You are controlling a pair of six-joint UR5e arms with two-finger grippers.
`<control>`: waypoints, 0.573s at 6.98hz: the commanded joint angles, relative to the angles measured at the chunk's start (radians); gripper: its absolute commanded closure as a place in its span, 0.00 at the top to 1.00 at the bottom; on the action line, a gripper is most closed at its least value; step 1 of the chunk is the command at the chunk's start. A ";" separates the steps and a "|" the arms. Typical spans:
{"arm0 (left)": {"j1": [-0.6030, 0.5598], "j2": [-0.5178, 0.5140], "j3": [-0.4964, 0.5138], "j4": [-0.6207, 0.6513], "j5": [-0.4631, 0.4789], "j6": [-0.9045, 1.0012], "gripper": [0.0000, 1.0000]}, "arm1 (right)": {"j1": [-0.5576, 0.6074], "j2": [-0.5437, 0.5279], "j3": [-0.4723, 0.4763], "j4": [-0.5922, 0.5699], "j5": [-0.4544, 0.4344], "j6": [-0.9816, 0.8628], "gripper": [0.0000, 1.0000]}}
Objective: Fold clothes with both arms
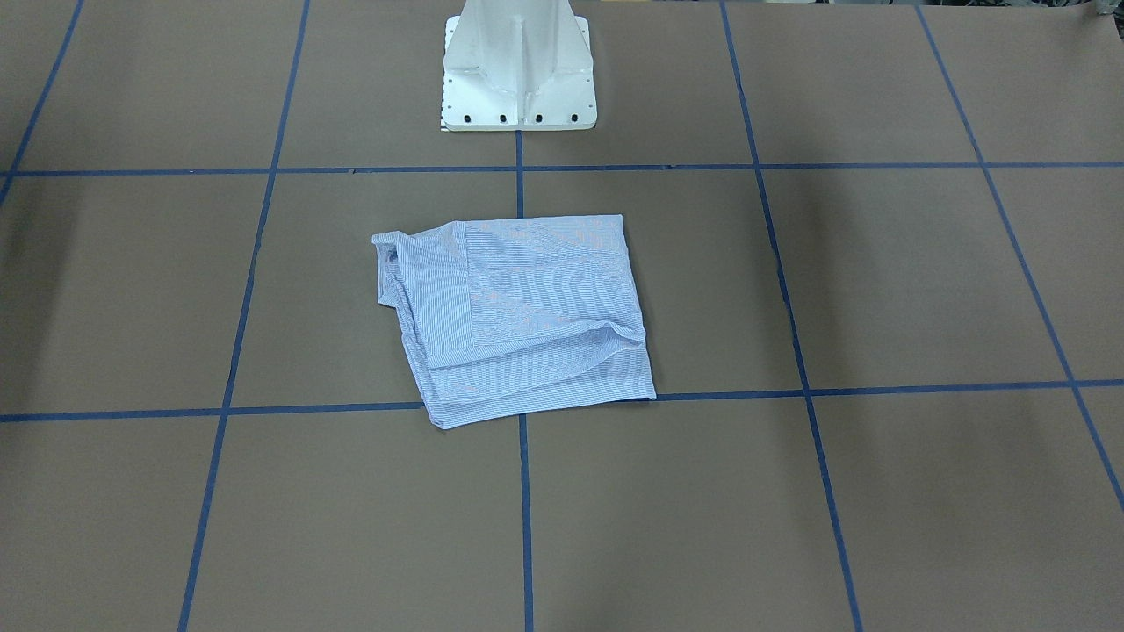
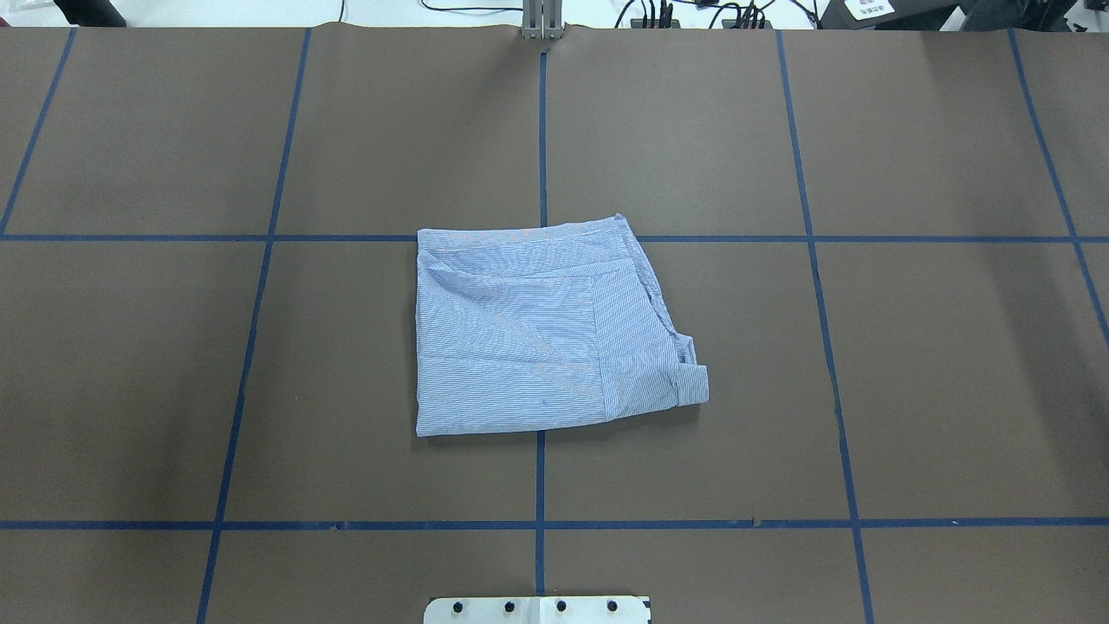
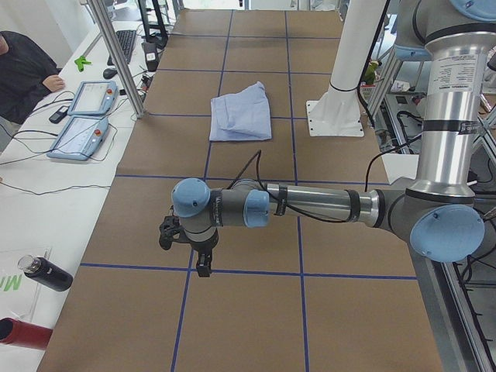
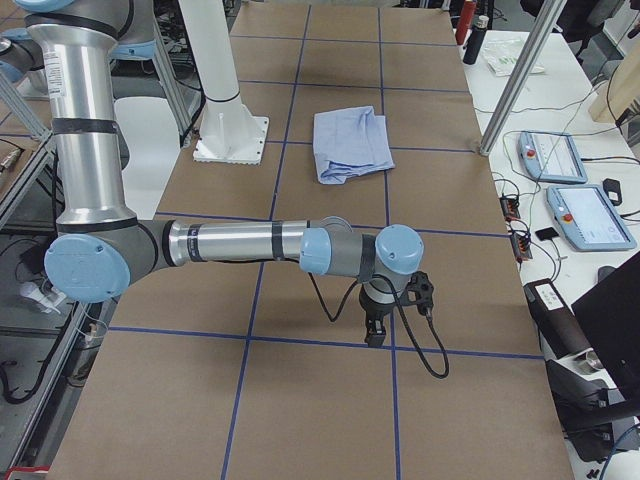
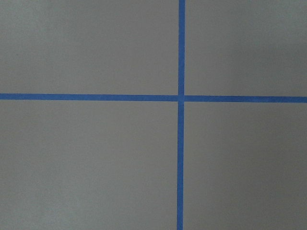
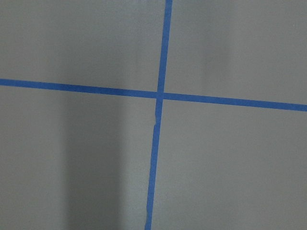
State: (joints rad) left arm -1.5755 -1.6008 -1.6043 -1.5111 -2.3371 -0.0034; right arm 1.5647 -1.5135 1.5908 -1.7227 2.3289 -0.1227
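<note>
The folded shirt (image 2: 546, 334) lies in the middle of the surface (image 2: 173, 364), well apart from my left gripper (image 3: 203, 267) and my right gripper (image 4: 375, 332) at opposite ends, neither clearly nearer; both hold nothing, but whether they are open or closed I cannot tell.

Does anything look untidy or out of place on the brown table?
Slightly. The light blue-and-white striped shirt lies folded, but not squarely: a collar or cuff part sticks out at one corner, and the under layers peek out along one edge, askew. Nothing else stands out.

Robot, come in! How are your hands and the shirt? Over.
Black left hand, black right hand: out wide, open or closed unreadable. Pale blue striped shirt folded, untouched. Nothing blocking.
</note>
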 commanded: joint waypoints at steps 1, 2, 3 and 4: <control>0.000 0.001 0.003 -0.004 0.019 0.000 0.99 | 0.000 -0.017 0.000 0.000 0.001 0.000 1.00; 0.000 -0.001 0.003 -0.004 0.019 0.000 0.99 | 0.000 -0.020 0.000 0.000 0.001 0.002 1.00; 0.000 -0.002 0.003 -0.003 0.019 0.000 0.99 | 0.000 -0.025 0.003 0.000 0.001 0.021 1.00; 0.000 -0.004 0.001 -0.003 0.019 0.000 0.99 | 0.000 -0.028 0.021 0.000 0.001 0.070 1.00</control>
State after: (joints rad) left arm -1.5754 -1.6027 -1.6018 -1.5145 -2.3183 -0.0031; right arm 1.5647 -1.5368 1.5971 -1.7226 2.3300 -0.0963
